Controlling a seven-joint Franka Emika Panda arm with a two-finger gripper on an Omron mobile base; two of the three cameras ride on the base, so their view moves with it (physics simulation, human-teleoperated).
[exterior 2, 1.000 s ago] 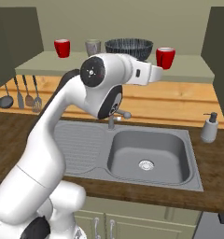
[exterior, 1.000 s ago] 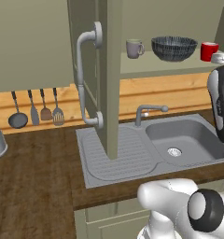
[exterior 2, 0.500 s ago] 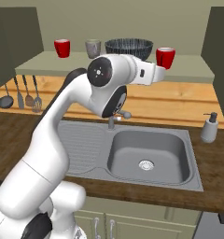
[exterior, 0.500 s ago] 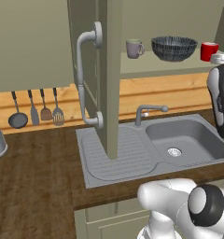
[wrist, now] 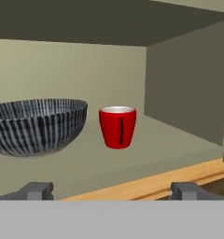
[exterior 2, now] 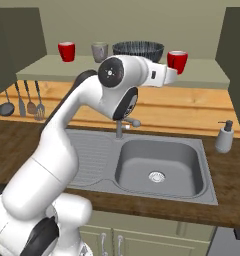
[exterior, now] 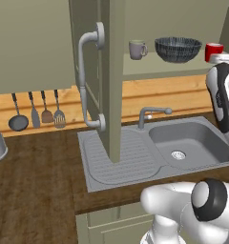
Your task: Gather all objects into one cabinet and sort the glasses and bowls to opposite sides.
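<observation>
We're hovering our tool (wrist: 112,190) wide open and empty at the shelf's (wrist: 146,154) front edge, facing the red mug (wrist: 117,127) sitting beside the ribbed bowl (wrist: 37,125).

Cabinet shelf (exterior 2: 202,75): two red mugs, the left red mug (exterior 2: 66,51) and the right red mug (exterior 2: 177,61); one grey mug (exterior 2: 99,51); one dark ribbed bowl (exterior 2: 138,51). Wall rail: four hanging utensils (exterior: 36,114). Worktop (exterior: 35,190): one sink (exterior 2: 159,167) with one tap (exterior: 150,115), and one soap dispenser (exterior 2: 224,137). One curved grey bar handle (exterior: 88,78) on the open cabinet door (exterior: 109,71)
</observation>
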